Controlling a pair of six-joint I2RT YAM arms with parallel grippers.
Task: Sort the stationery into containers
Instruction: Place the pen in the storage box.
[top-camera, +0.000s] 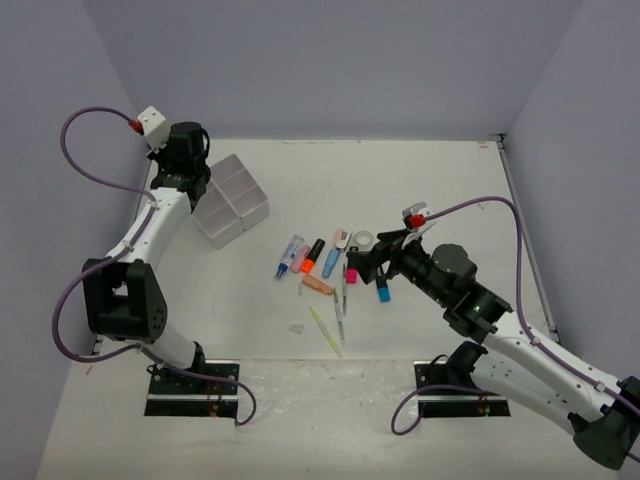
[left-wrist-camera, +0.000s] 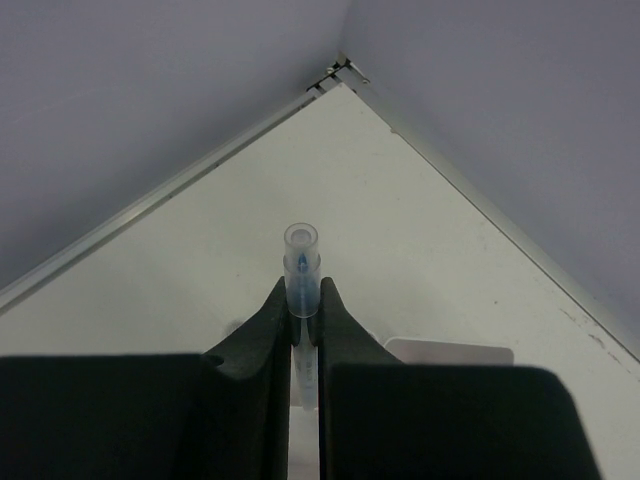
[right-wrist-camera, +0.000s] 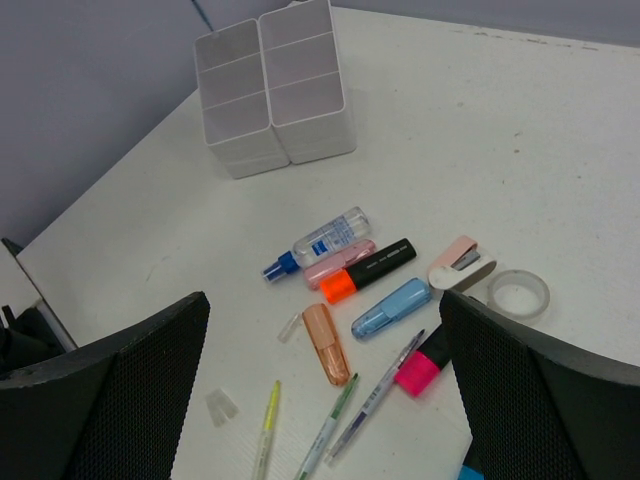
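A thin clear pen (left-wrist-camera: 301, 255) is sitting pinched in our left gripper (left-wrist-camera: 302, 300), the tray (top-camera: 232, 195) just beside it. Below our wide-open right gripper (right-wrist-camera: 330, 400) the other stationery (right-wrist-camera: 368, 270) is lying unsorted; we are judging the sorting barely begun

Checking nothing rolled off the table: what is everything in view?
Tray: one, white, six compartments, far left.
Bottle: one, clear, blue cap, middle.
Stubby markers: six, pink, orange-capped black, two blue, peach, magenta-capped, middle.
Thin pens: three, yellow, green, clear, near side.
Tape roll: one, clear, right of markers.
Peach-white gadget: one, beside tape.
Clear caps: two, by pens.
Clear pen: one, in left jaws.
Left jaws: black, shut on that pen.
Right jaws: black, open, over markers.
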